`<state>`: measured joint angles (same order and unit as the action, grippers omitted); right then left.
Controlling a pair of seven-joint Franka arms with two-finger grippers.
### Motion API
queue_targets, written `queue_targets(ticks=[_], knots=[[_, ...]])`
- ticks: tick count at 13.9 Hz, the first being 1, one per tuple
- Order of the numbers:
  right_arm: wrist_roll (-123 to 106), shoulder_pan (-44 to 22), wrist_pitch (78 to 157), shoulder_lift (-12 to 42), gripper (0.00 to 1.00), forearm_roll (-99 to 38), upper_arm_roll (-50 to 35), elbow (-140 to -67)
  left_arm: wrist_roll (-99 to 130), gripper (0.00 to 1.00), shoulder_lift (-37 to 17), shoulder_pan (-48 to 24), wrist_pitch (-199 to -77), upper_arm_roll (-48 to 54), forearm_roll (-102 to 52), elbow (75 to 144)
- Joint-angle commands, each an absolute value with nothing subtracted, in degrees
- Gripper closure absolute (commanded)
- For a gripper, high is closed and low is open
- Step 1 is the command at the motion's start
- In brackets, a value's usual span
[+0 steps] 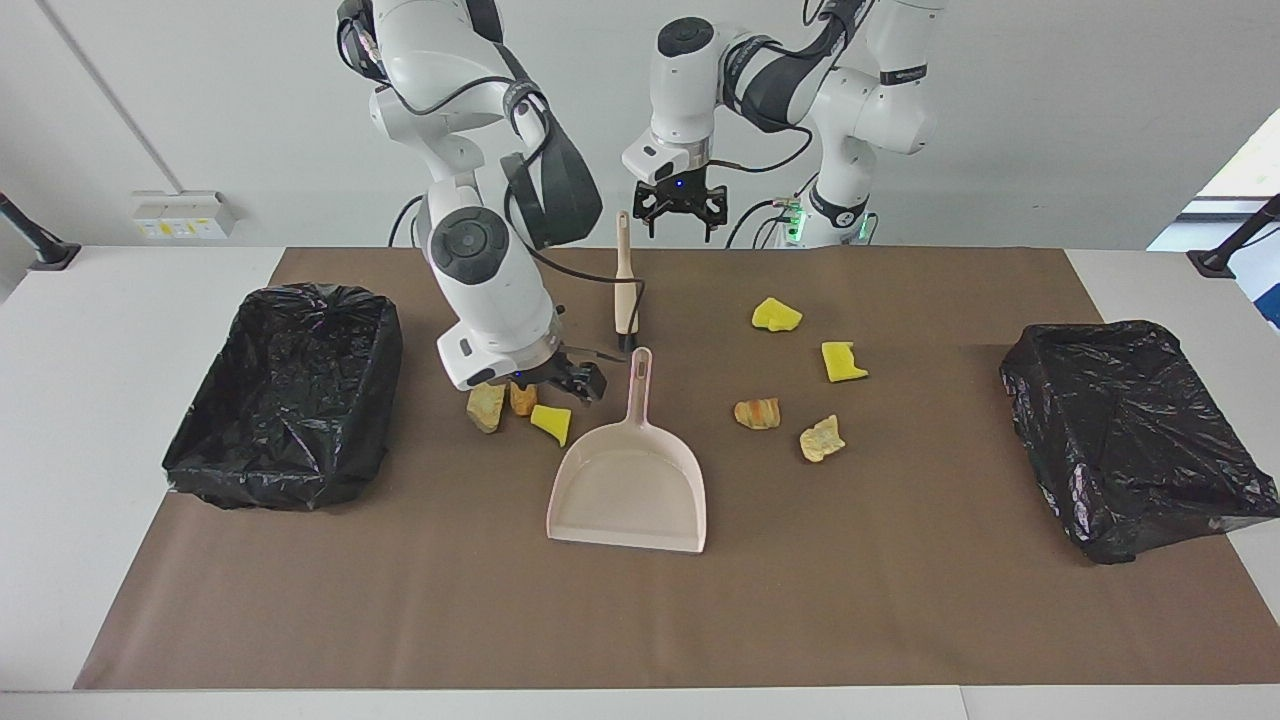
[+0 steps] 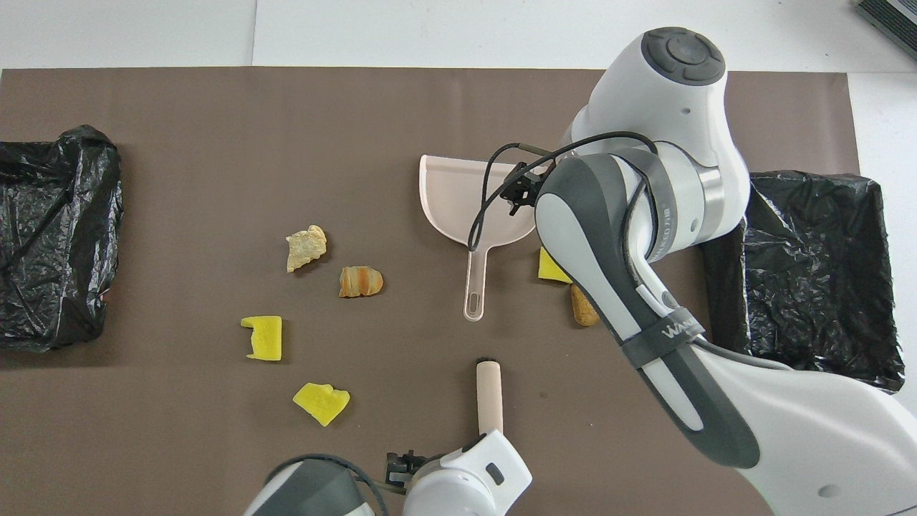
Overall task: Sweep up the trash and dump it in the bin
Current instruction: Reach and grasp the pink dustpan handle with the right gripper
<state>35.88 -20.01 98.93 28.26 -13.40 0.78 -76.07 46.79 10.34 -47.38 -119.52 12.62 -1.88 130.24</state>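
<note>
The trash is small yellow and tan-brown chunks on the brown mat. Three lie together: tan [image 1: 486, 407], brown [image 1: 522, 398] and yellow [image 1: 551, 422]. The yellow [image 2: 551, 269] and brown [image 2: 584, 308] ones show in the overhead view; my arm hides the third. My right gripper [image 1: 577, 380] is raised near them, beside the pink dustpan's handle [image 1: 640, 385]. The dustpan [image 1: 630, 480] lies flat and empty. Several more chunks lie toward the left arm's end: yellow [image 1: 776, 315], yellow [image 1: 843, 362], brown [image 1: 757, 413], tan [image 1: 822, 438]. My left gripper [image 1: 682, 212] is open and raised.
A beige brush [image 1: 625, 285] stands upright on its bristles, nearer to the robots than the dustpan handle, with nothing holding it. Two bins lined with black bags stand at the mat's ends: one at the right arm's end [image 1: 260, 480], one at the left arm's end [image 1: 1150, 520].
</note>
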Motion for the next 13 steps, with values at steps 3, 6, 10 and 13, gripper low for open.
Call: queue_targets(ticks=[3, 6, 10, 13], knots=[[36.04, -24.6, 105.98, 30.67, 0.0, -17.58, 0.79, -76.89, 54.58, 0.0, 5.28, -55.36, -129.19, 11.43, -2.29, 132.28], [31.39, -27.49, 106.79, 28.57, 0.0, -16.97, 0.79, -84.0, 56.15, 0.0, -1.91, -58.44, -134.8, 11.34, -2.2, 132.1], [28.04, -28.92, 107.66, 25.85, 0.0, -13.62, 0.79, -92.62, 56.78, 0.0, -3.17, -58.27, -135.36, 11.16, -2.11, 131.84], [31.53, -29.09, 110.04, 24.78, 0.0, -14.67, 0.79, -94.92, 56.78, 0.0, -2.29, -57.4, -133.95, 10.81, -2.11, 131.66]])
